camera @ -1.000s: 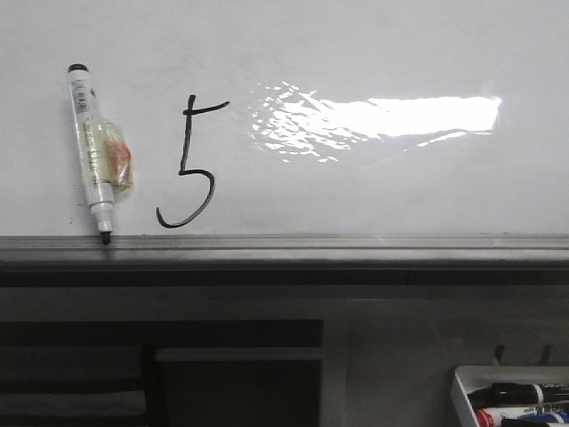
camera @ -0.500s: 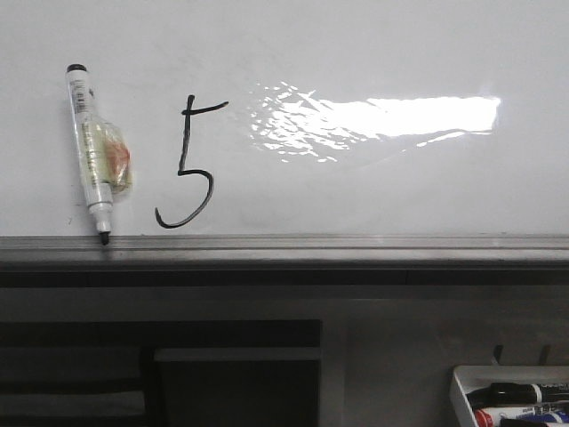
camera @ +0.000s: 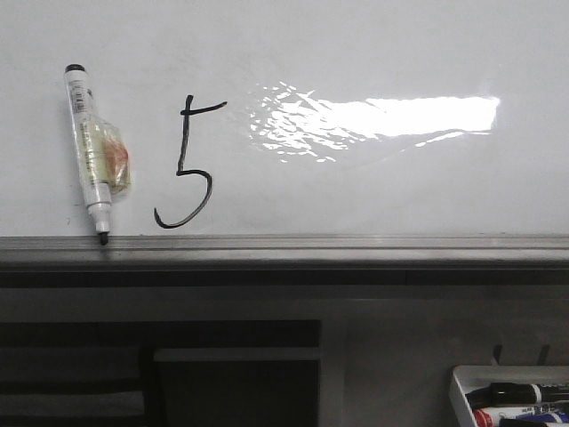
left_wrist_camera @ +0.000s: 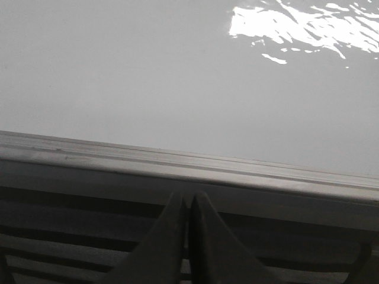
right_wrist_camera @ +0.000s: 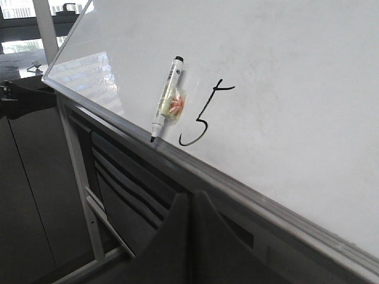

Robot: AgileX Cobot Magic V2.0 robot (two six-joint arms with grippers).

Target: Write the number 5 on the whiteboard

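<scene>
A thin black number 5 (camera: 185, 165) is drawn on the glossy whiteboard (camera: 373, 53), left of the glare patch (camera: 382, 117). A white marker (camera: 92, 151) with tape on it rests uncapped against the board, tip on the grey ledge (camera: 284, 247), left of the digit. The right wrist view shows the number 5 (right_wrist_camera: 204, 118), the marker (right_wrist_camera: 166, 99) and the whiteboard (right_wrist_camera: 296, 89). My right gripper (right_wrist_camera: 190, 198) is shut and empty below the ledge. My left gripper (left_wrist_camera: 188, 198) is shut and empty below the ledge (left_wrist_camera: 189, 168). Neither gripper shows in the front view.
A white tray (camera: 511, 396) with several markers hangs at the lower right below the board. Dark slatted panels (camera: 160, 374) sit under the ledge at the left. The board's stand frame (right_wrist_camera: 77, 177) shows in the right wrist view.
The front view has shifted very slightly, so the marker and digit sit a few pixels further left. Nothing else has moved.
</scene>
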